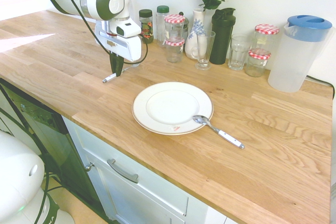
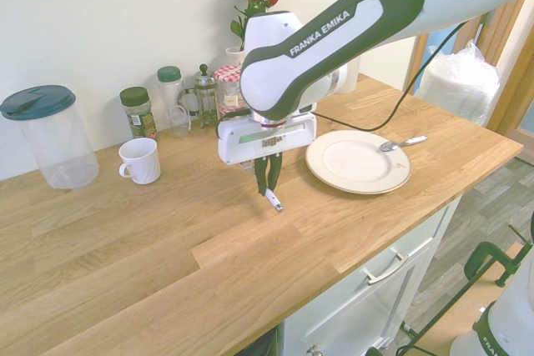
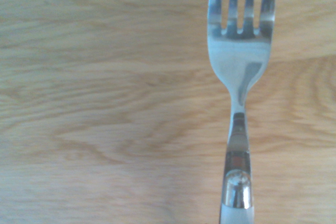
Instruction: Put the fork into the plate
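- My gripper (image 1: 116,70) is clamped on the fork (image 3: 239,108), gripped at its white handle and hanging just off the counter (image 1: 252,145).
- It looks light, stiff and slick; I expect it may pivot.
- The plate (image 1: 172,107) sits further off to one side.
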